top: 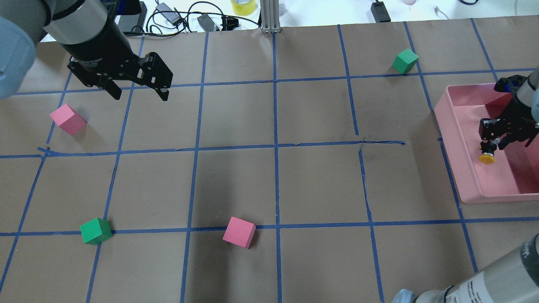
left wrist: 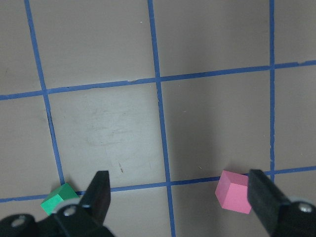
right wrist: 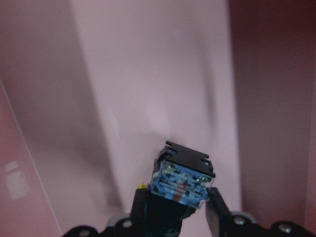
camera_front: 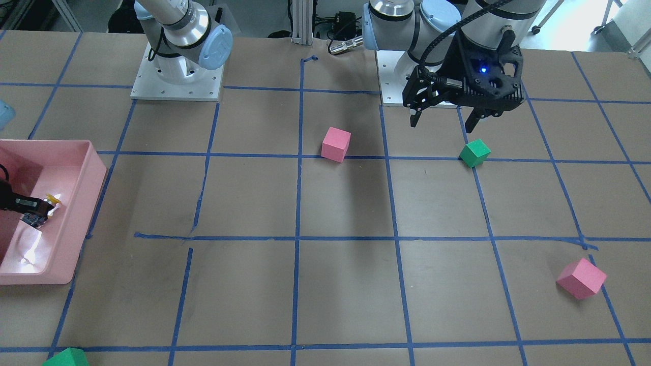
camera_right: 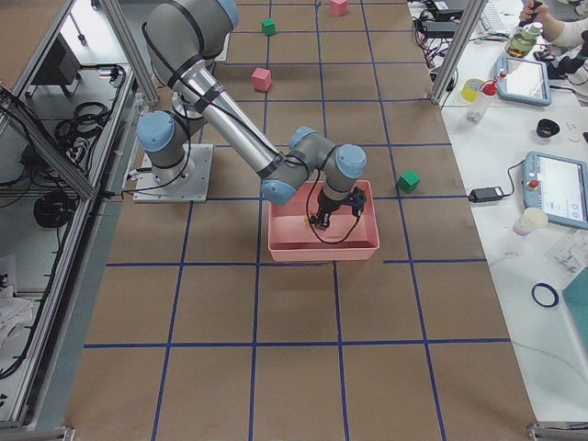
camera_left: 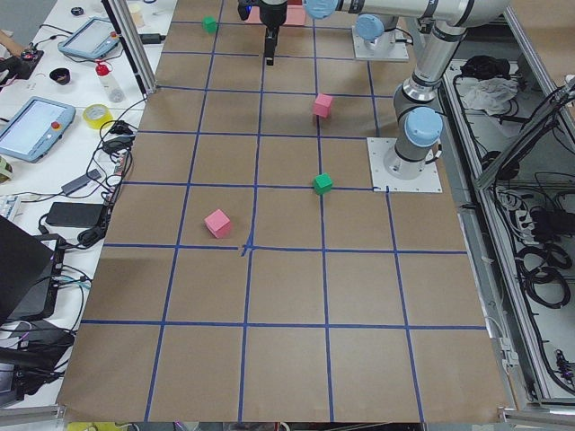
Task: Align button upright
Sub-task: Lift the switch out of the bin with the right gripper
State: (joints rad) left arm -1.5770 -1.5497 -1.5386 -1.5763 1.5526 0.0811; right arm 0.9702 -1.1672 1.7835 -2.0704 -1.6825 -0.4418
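The button, with its yellow cap (top: 487, 158) and black-and-blue blocky base (right wrist: 183, 180), is inside the pink bin (top: 457, 143). My right gripper (top: 496, 142) is shut on it, a finger on each side. Seen from overhead, the cap points toward the robot's side, so the button is not upright. The front view shows the same grasp at its left edge, gripper (camera_front: 31, 207) and button (camera_front: 51, 201). My left gripper (top: 140, 95) is open and empty above the table; in the front view (camera_front: 441, 125) it hangs near a green cube (camera_front: 474, 152).
Pink cubes (top: 68, 119) (top: 239, 232) and green cubes (top: 96, 230) (top: 405, 61) lie scattered on the brown, blue-taped table. The left wrist view shows a green cube (left wrist: 58, 198) and a pink cube (left wrist: 233, 191) below. The bin walls (camera_front: 91, 168) surround the right gripper.
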